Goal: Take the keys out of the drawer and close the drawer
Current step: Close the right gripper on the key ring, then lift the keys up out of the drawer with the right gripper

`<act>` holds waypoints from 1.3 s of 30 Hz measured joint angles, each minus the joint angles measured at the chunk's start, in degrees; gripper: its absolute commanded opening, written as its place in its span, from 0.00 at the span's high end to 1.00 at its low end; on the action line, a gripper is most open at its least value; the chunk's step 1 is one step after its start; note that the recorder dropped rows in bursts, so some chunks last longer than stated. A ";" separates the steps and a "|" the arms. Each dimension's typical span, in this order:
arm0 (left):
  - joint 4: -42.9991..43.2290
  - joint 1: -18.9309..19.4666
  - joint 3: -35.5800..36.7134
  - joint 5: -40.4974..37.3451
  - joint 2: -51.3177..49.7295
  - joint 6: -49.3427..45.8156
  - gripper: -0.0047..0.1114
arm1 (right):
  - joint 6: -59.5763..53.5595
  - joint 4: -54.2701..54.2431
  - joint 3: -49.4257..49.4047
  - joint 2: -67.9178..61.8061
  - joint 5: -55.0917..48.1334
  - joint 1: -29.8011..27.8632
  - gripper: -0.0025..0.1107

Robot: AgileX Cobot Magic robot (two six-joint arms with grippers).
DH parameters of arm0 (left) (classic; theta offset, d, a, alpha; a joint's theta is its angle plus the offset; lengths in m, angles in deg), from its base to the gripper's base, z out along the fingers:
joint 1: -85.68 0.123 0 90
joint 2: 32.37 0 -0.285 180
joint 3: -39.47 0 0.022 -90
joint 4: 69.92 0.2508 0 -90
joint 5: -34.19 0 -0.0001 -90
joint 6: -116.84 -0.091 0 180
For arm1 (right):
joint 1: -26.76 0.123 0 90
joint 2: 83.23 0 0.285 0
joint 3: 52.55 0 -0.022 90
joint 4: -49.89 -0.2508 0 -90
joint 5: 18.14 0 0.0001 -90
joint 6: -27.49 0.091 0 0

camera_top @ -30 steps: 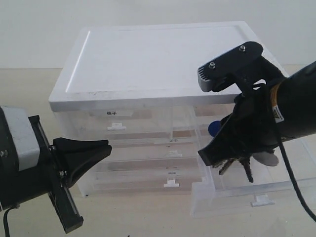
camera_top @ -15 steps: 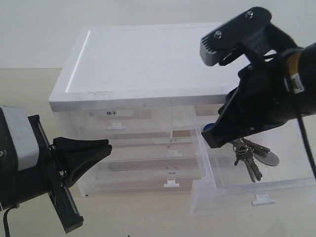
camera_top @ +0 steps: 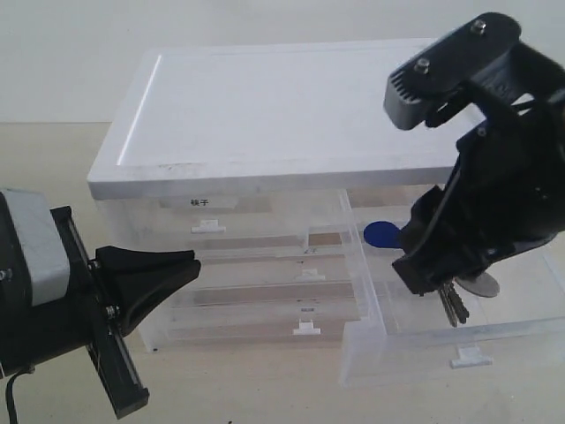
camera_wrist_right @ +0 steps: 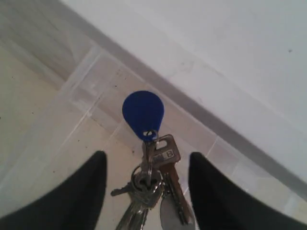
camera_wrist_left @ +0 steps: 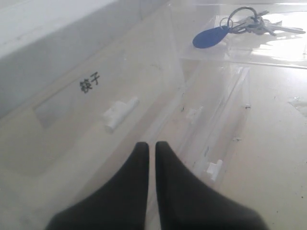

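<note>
The right pincer (camera_wrist_right: 147, 158) is held wide open above the keys (camera_wrist_right: 152, 187), which lie loose on the floor of the pulled-out drawer (camera_top: 424, 346). Nothing is gripped, and the bunch is not seen to be touched. The keys are placed directly beneath the pincer, between its two fingers (camera_wrist_right: 86, 191), with the blue fob (camera_wrist_right: 143, 114) lying just beyond the fingertips.

The bunch is judged light, hard and loosely jointed: several thin metal blades gathered on a ring, likely to fan out, swing, and slide on the smooth plastic. A hold is best taken across the ring where the blades gather, rather than on a single flat blade or the slick fob. The translucent drawer is judged light and easily pushed.

The left pincer (camera_wrist_left: 151, 149) is closed and empty, and is held well apart from the keys, before the cabinet (camera_top: 265, 115) front.
</note>
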 measured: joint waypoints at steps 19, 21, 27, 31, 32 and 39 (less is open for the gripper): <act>0.86 0.00 0.00 -0.75 0.00 0.00 0.92 | 1.64 4.47 1.25 -11.17 -1.04 0.00 0.98; 0.86 0.00 0.00 -0.75 0.00 0.00 0.92 | 1.02 5.07 1.54 -9.61 -1.17 1.30 0.98; 0.86 0.00 0.00 -0.75 0.00 0.00 0.92 | 1.03 7.25 1.81 -4.99 0.34 6.06 0.98; 0.86 0.00 0.00 -0.64 0.00 0.00 0.92 | 2.96 12.01 1.81 -3.61 0.22 7.37 0.98; 0.86 0.00 0.00 -0.64 0.00 0.00 0.92 | 3.08 12.40 1.95 -3.16 0.10 7.37 0.98; 0.86 0.00 0.00 -0.43 0.00 0.00 0.92 | 3.42 12.90 7.08 0.91 -2.04 9.37 0.98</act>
